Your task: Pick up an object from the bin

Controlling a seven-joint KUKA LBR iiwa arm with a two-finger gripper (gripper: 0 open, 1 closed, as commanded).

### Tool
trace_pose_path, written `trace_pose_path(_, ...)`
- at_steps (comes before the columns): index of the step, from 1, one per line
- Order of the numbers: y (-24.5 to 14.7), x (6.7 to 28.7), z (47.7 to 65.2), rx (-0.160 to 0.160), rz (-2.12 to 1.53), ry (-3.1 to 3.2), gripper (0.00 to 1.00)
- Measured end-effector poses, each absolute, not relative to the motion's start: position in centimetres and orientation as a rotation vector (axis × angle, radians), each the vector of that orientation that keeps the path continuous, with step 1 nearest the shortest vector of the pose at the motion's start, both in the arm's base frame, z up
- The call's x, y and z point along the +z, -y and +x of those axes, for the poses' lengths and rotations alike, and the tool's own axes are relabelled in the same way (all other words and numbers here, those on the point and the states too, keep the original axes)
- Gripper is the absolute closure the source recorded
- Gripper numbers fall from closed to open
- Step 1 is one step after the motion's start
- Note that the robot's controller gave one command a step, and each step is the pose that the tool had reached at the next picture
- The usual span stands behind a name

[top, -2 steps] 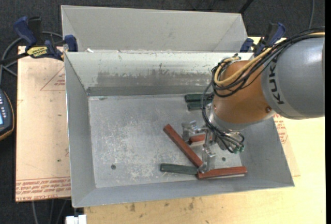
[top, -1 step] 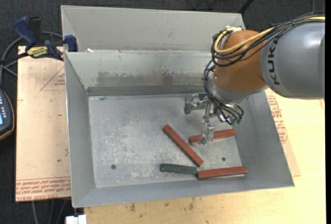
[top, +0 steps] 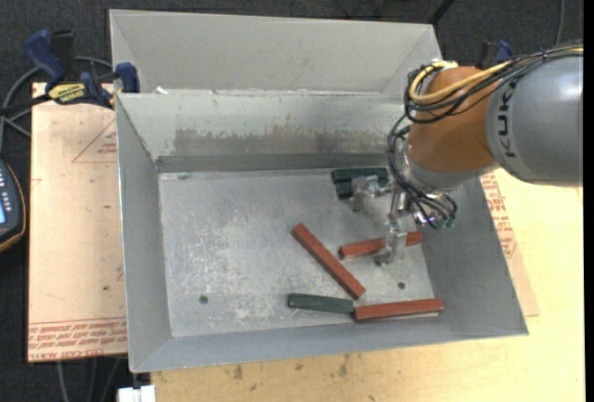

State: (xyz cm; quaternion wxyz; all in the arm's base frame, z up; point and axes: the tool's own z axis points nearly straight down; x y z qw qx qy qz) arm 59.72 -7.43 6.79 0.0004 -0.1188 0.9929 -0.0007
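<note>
Right-centre of bin [top: 232, 233] floor: gripper [top: 393, 252] low over short red bar [top: 364, 250]. Cannot tell whether jaws are open or closed. Just left, longer diagonal red bar [top: 327, 261].

A long red rectangular bar [top: 327, 261] slants just left of the hand [top: 393, 249], a dark green stick [top: 320, 303] and second red bar [top: 399, 308] meet below it, and a dark green block [top: 357, 177] lies above.
</note>
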Motion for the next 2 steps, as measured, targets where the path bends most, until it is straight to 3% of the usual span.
trace_pose_path(1,7.1,7.1,59.8,0.001,-0.379,-3.115,1.00)
trace_pose_path(2,9.0,20.8,58.2,-0.005,-0.600,-3.074,1.00)
